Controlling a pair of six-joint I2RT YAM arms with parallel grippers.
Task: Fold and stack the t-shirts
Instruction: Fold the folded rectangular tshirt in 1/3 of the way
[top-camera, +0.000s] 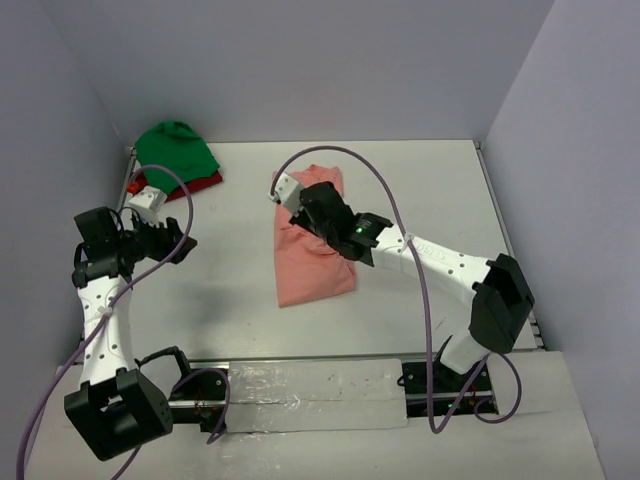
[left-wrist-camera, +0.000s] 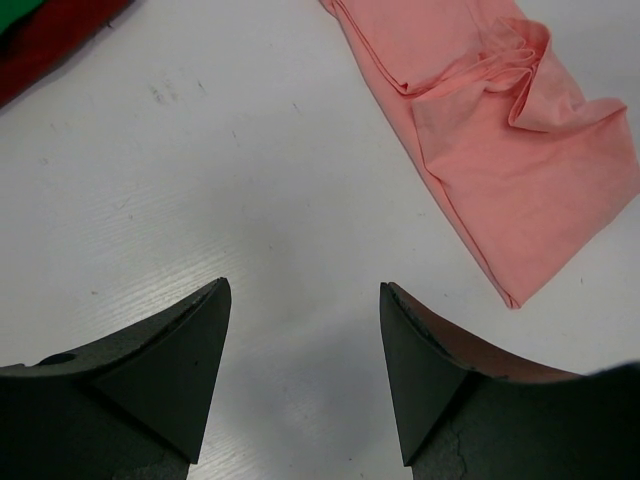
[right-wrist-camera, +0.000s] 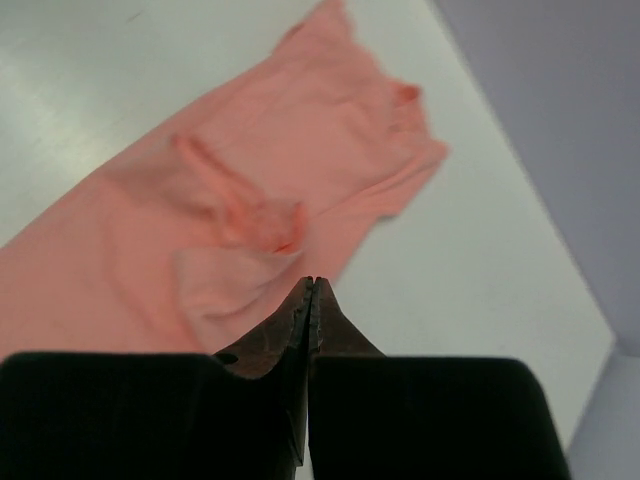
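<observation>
White table (top-camera: 230, 300), salmon-pink shirt (top-camera: 315, 265) mid-surface, right gripper (right-wrist-camera: 311, 282) closed tight over it — tips seen only wrist-side — left gripper (left-wrist-camera: 305, 284) wide.

I see a robot lab cell. Plain lilac-grey panels (top-camera: 300, 70) box in my white table (top-camera: 230, 300), left arm (top-camera: 105, 320) and right arm (top-camera: 450, 265) bolted at its edge.

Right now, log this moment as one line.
left gripper: open, over bare table | right gripper: shut at edge of salmon-pink shirt, grip unclear | green shirt: on dark red shirt, far-left corner
</observation>
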